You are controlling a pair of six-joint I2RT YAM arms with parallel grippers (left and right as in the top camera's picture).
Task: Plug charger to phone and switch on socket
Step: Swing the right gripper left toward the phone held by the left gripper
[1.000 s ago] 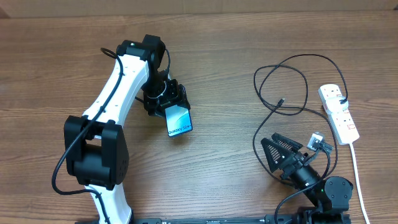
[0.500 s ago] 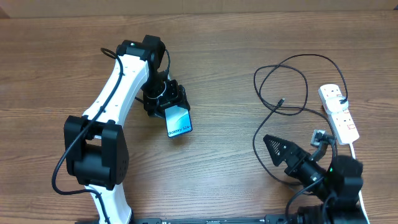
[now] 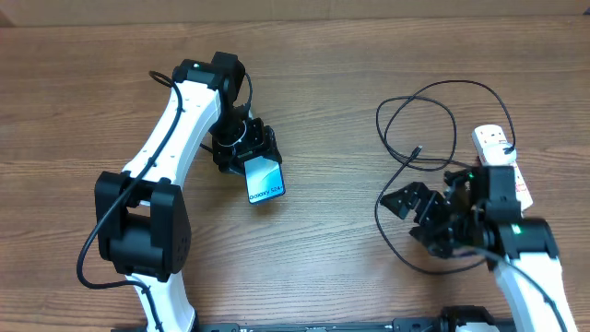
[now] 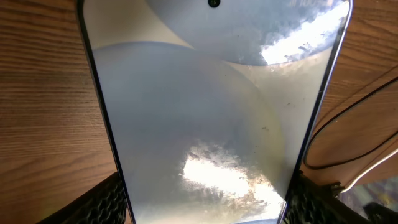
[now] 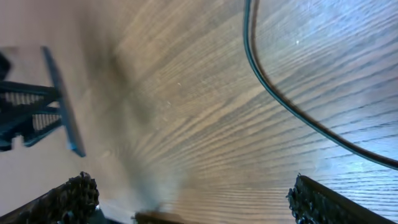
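On the right side of the table (image 3: 323,55), the right gripper (image 3: 417,218) stood with its jaws spread wide and nothing between them. The charger (image 3: 461,82) lay in loose black loops just beyond it, toward the far edge, and one strand curved across the wood ahead of the fingers in the right wrist view. Its plug tip (image 3: 418,148) lay near and off to the far side of the open jaws, its long axis slanting from near-left to far-right; the right arm was clearly the nearer one to it. The socket (image 3: 494,140) lay to the right of the tip, partly hidden by that arm, its long axis running toward the near edge. No writing on it could be read.

Well apart to the left, the left gripper (image 3: 249,157) was clamped across the long edges of the phone (image 3: 265,180), screen up; its long axis ran from the wrist toward the near-right, free end pointing mostly toward the near edge. Whether the phone touched the table could not be told. On the screen, near the free end, "Galaxy S24+" was legible; a small dark dot showed at the far end in the left wrist view.
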